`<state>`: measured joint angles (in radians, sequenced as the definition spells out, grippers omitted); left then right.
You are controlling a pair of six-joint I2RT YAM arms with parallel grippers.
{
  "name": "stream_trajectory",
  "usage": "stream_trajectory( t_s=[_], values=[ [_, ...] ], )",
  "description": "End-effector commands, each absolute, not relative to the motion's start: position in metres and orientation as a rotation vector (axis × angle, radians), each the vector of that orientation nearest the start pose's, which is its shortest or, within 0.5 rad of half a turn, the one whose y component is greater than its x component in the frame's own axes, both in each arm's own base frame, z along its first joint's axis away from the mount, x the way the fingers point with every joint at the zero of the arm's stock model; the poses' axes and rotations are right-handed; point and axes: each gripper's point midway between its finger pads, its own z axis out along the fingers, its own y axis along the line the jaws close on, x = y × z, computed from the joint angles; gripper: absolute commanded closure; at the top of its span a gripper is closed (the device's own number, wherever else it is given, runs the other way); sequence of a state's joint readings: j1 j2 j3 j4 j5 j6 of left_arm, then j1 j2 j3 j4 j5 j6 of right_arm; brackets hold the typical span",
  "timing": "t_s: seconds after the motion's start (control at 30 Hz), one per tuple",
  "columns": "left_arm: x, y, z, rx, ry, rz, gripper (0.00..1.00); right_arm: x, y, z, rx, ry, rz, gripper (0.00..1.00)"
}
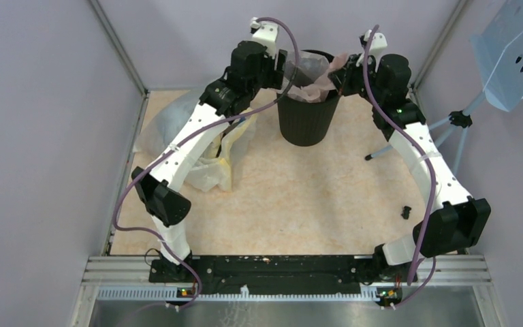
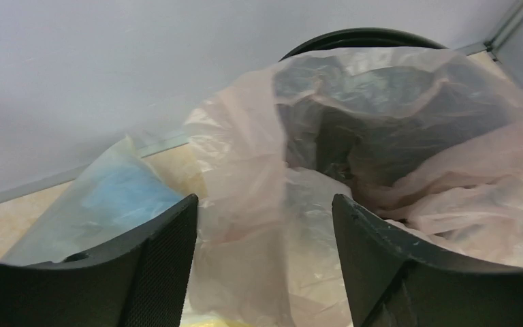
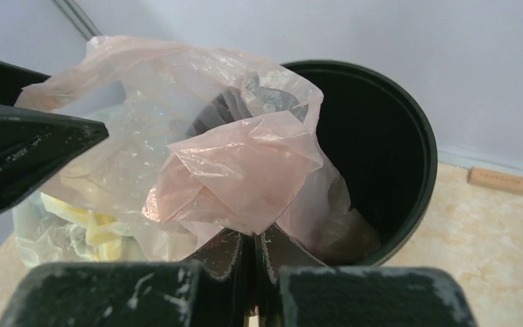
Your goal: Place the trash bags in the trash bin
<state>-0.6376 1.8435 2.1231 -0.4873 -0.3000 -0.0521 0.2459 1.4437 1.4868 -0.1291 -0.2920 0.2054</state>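
Back wall [image 1: 177, 41] near; bag [image 3: 245, 170] overhangs bin [image 1: 306, 122] rim.

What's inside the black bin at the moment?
A pale pink trash bag sits partly inside the trash bin, bunched above its rim, with the right gripper shut on its film. Part of the inner wall shows bare. The bottom is covered by film and shadow.

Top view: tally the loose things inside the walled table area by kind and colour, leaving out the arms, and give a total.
pink bag: 1
bluish bag: 1
yellowish bag: 1
black bin: 1
small black piece: 1
light-blue stand: 1
Total: 6
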Motion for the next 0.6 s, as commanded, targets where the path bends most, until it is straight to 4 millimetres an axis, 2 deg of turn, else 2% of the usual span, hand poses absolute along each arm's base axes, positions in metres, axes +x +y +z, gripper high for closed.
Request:
stream_trajectory(
  t_s=[0.0,0.07,0.13,0.2,0.27,0.33,0.5,0.57],
  values=[
    [0.465,-0.243,0.412,0.178,1.747,-0.228,0.33,0.429,0.154,0.41,-0.214,1.651,0.506,0.99],
    [0.463,-0.244,0.41,0.187,1.737,-0.298,0.53,0.429,0.144,0.406,-0.181,1.686,0.453,0.93],
    [0.459,-0.247,0.408,0.193,1.722,-0.364,0.71,0.428,0.131,0.398,-0.129,1.732,0.39,0.78],
    [0.455,-0.25,0.404,0.2,1.711,-0.415,0.85,0.425,0.121,0.387,-0.082,1.784,0.34,0.63],
    [0.451,-0.252,0.4,0.203,1.7,-0.454,0.96,0.423,0.108,0.377,-0.023,1.825,0.282,0.55],
    [0.446,-0.25,0.397,0.183,1.692,-0.485,1.0,0.421,0.097,0.367,0.02,1.851,0.248,0.53],
    [0.433,-0.245,0.389,0.16,1.675,-0.579,1.0,0.413,0.076,0.344,0.106,1.892,0.253,0.53],
    [0.43,-0.242,0.379,0.154,1.686,-0.588,1.0,0.408,0.072,0.338,0.131,1.888,0.273,0.59]
  ],
)
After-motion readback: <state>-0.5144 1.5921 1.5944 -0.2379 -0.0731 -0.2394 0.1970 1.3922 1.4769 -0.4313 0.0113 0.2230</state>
